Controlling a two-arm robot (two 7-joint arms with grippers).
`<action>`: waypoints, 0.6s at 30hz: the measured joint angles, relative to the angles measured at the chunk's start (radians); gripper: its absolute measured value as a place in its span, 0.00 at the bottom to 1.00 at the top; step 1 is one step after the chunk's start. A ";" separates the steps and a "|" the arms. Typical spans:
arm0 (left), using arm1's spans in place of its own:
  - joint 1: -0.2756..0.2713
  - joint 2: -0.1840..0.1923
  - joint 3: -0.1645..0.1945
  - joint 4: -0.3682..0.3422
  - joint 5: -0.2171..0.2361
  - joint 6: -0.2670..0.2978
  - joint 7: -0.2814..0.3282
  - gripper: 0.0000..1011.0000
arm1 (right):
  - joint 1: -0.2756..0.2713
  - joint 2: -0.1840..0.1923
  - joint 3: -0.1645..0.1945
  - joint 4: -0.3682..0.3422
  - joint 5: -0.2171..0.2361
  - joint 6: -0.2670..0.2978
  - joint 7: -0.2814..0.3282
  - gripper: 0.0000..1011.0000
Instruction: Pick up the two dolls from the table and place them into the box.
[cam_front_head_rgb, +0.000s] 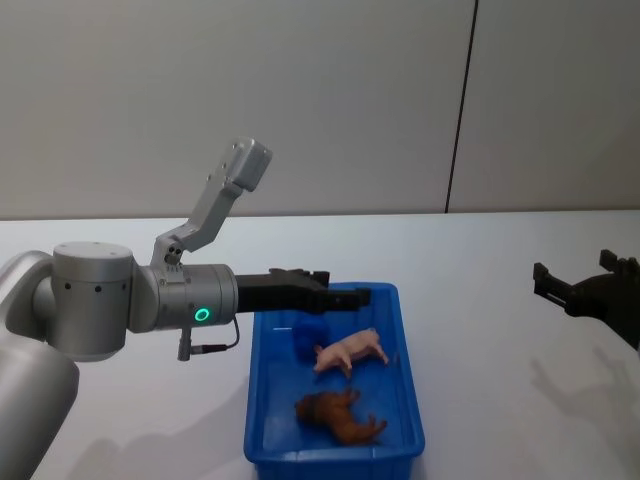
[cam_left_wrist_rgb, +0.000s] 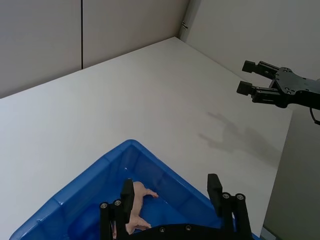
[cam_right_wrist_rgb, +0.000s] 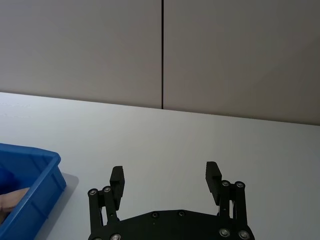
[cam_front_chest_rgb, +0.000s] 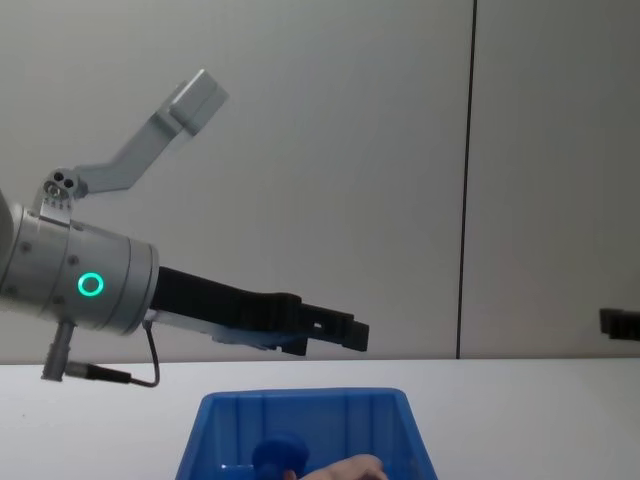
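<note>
While both dolls, the pink one (cam_front_head_rgb: 351, 351) and brown one (cam_front_head_rgb: 340, 416), lie in the box (cam_front_head_rgb: 400, 330), looking light, stiff and best pinched across the body, the left gripper (cam_front_head_rgb: 345, 297) hovers spread above and the right gripper (cam_front_head_rgb: 560, 288) waits spread far right.

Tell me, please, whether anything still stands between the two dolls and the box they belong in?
Nothing does: the pink doll and the brown doll already lie inside the blue box. The left pincer hangs open above it.
</note>
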 joint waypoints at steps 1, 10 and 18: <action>0.000 0.000 0.000 -0.001 0.000 -0.002 0.002 0.92 | 0.000 0.000 0.000 0.000 0.000 0.000 0.000 0.99; 0.016 0.012 -0.004 -0.036 -0.011 -0.049 0.047 0.99 | 0.000 0.000 0.000 0.000 0.000 0.000 0.000 0.99; 0.047 0.032 -0.016 -0.094 -0.028 -0.127 0.120 0.99 | 0.000 0.000 0.000 0.000 0.000 0.000 0.000 0.99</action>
